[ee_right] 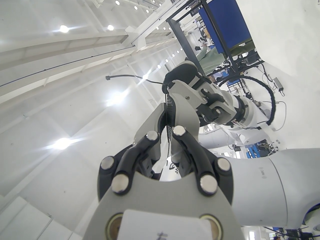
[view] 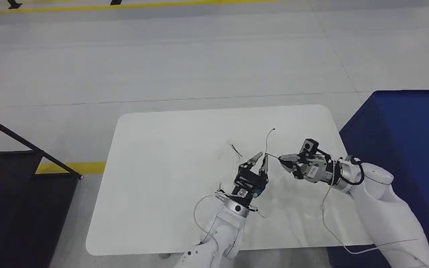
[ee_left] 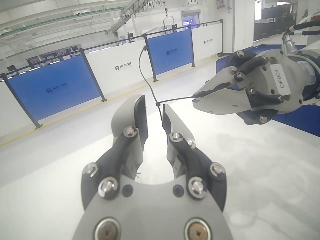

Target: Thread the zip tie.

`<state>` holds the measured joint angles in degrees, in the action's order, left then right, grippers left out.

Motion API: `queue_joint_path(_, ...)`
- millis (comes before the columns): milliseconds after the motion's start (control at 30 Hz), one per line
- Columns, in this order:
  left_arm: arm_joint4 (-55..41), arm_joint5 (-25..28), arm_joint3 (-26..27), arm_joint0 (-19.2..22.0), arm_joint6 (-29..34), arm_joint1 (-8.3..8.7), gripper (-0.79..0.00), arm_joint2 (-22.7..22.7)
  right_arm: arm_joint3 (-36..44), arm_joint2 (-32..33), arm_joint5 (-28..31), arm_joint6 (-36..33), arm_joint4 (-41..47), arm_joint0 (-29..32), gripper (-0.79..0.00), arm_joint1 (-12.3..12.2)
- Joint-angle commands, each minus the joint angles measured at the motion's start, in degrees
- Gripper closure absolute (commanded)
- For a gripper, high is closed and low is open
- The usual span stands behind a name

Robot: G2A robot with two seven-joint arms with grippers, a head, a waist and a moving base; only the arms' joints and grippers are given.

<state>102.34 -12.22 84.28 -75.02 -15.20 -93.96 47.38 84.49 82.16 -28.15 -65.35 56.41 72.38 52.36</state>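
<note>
The zip tie (ee_left: 150, 83) is a thin black strap held in the air above the white table (view: 161, 201). My right gripper (ee_left: 194, 97) is shut on one end of it, and the strap runs between its fingers (ee_right: 172, 116). From there the strap goes level to a small black junction (ee_left: 158, 104), then curves up to a thicker free end (ee_left: 144, 48). A short tail hangs down from the junction. My left gripper (ee_left: 152, 109) is open, with that tail between its fingers, close to one pad (ee_left: 166, 116). From above, the two grippers (view: 260, 164) (view: 283, 159) meet tip to tip near the table's right middle.
A few loose black ties (view: 234, 147) lie on the table just beyond the grippers. A blue barrier (view: 389, 134) stands close to the table's right edge. A thin white cable (view: 325, 201) hangs from the right arm.
</note>
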Motion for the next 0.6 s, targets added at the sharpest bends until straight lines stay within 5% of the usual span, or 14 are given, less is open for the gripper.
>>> queue_joint_path(0,0.0,0.1,0.0,0.0,0.1,0.00,-0.049,0.0,0.1,0.0,-0.1,0.0,-0.1,0.0,0.000,0.0)
queue_joint_path(100,0.2,0.2,0.2,0.1,0.3,0.00,0.000,0.1,0.2,0.0,-0.1,0.0,-0.2,-0.1,0.000,-0.1)
queue_joint_path(567,2.0,1.2,0.0,0.1,0.8,0.19,0.000,0.1,0.0,1.9,0.1,1.3,2.2,-0.9,0.000,-0.2)
